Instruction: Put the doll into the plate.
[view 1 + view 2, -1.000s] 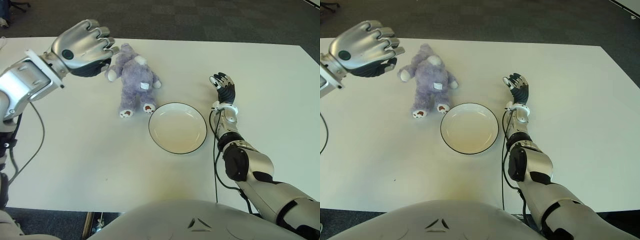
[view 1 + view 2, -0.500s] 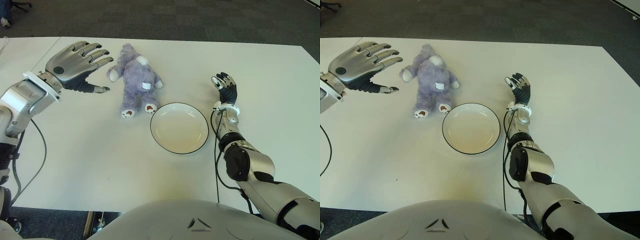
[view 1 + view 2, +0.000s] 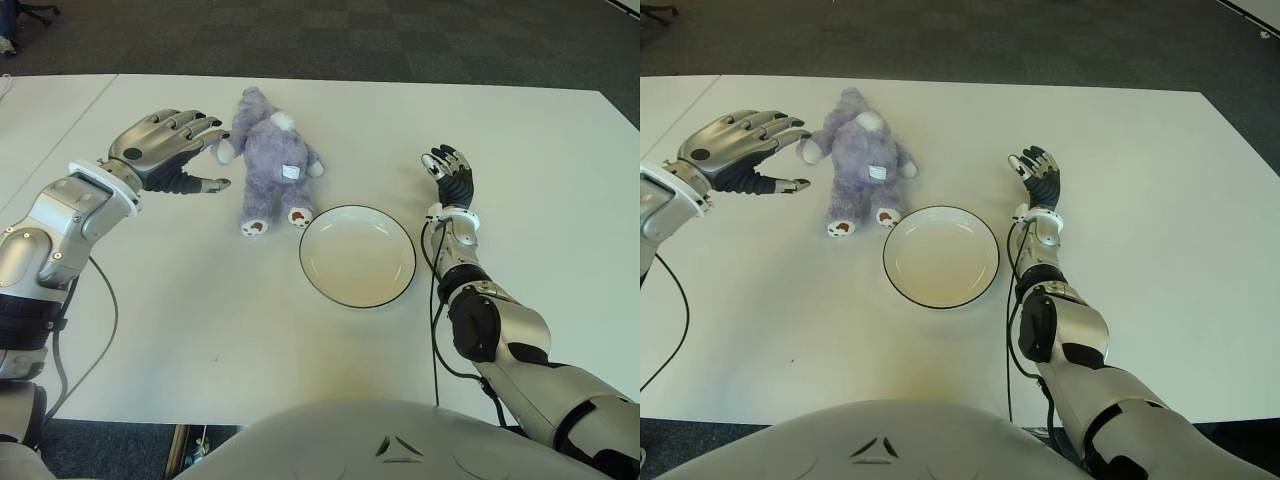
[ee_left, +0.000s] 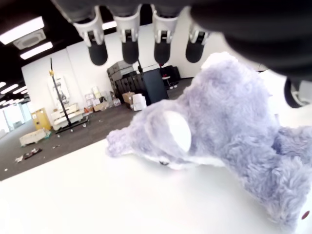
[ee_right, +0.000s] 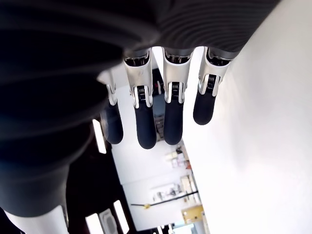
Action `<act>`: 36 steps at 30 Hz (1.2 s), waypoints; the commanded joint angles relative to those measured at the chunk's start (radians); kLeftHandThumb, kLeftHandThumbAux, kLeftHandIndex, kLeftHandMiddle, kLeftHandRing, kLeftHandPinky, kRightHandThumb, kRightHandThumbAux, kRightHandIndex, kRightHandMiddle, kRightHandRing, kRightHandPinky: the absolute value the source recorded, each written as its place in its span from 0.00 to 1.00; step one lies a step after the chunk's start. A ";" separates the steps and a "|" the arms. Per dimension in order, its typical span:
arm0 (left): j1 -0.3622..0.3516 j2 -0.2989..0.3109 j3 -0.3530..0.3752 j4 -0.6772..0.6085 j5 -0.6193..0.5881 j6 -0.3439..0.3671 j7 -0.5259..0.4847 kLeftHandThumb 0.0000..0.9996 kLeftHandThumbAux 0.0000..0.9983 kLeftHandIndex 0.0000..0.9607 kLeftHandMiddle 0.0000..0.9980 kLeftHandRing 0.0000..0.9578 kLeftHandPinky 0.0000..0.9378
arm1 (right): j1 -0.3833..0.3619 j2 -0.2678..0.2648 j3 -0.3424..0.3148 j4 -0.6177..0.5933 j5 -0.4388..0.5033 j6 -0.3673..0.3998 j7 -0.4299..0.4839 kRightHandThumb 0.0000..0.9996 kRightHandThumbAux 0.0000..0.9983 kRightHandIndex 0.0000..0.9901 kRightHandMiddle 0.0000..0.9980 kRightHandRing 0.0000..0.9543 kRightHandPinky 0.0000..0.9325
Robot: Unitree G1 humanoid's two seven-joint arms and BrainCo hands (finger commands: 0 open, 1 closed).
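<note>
The doll (image 3: 269, 162) is a plush purple bear with shaggy fur, a white snout and pale paw pads, lying on its front on the smooth white worktop (image 3: 180, 300), just left of and beyond the round, shallow, dark-rimmed plate (image 3: 357, 256) — near it but not in it. My left hand (image 3: 165, 150) has dropped lower and closer since a moment ago; its fingers are spread wide just left of the doll, holding nothing. My right hand (image 3: 449, 175) shows right of the plate, fingers relaxed and empty.

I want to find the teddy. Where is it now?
The teddy lies on the white table, left of the plate and a bit farther back, just beside the open left robot hand.
</note>
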 commanded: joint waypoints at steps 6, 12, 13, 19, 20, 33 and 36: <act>-0.118 -0.173 -0.163 0.183 0.030 0.024 -0.002 0.36 0.22 0.00 0.00 0.00 0.00 | 0.136 0.026 -0.024 0.112 0.026 0.125 -0.019 0.02 0.82 0.26 0.28 0.26 0.23; -0.184 -0.209 -0.193 0.233 0.027 0.013 0.007 0.36 0.21 0.00 0.00 0.00 0.00 | 0.138 0.023 -0.021 0.112 0.022 0.126 -0.019 0.02 0.82 0.26 0.28 0.26 0.22; -0.190 -0.212 -0.196 0.237 0.026 0.011 0.010 0.36 0.21 0.00 0.00 0.00 0.00 | 0.138 0.023 -0.021 0.112 0.022 0.126 -0.019 0.02 0.82 0.26 0.28 0.26 0.22; -0.209 -0.221 -0.204 0.261 0.047 0.006 0.072 0.30 0.23 0.00 0.00 0.00 0.00 | 0.137 0.024 -0.022 0.112 0.024 0.129 -0.024 0.02 0.84 0.27 0.28 0.25 0.21; -0.212 -0.224 -0.205 0.267 0.049 0.006 0.084 0.29 0.23 0.00 0.00 0.00 0.00 | 0.137 0.024 -0.023 0.112 0.025 0.129 -0.024 0.02 0.84 0.27 0.28 0.25 0.21; -0.295 -0.283 -0.255 0.458 0.134 0.035 0.333 0.20 0.29 0.00 0.00 0.00 0.00 | 0.136 0.027 -0.022 0.112 0.023 0.129 -0.027 0.00 0.85 0.25 0.26 0.23 0.20; -0.314 -0.293 -0.272 0.507 0.164 0.050 0.399 0.18 0.31 0.00 0.00 0.00 0.00 | 0.136 0.027 -0.021 0.113 0.022 0.132 -0.030 0.00 0.86 0.26 0.27 0.24 0.21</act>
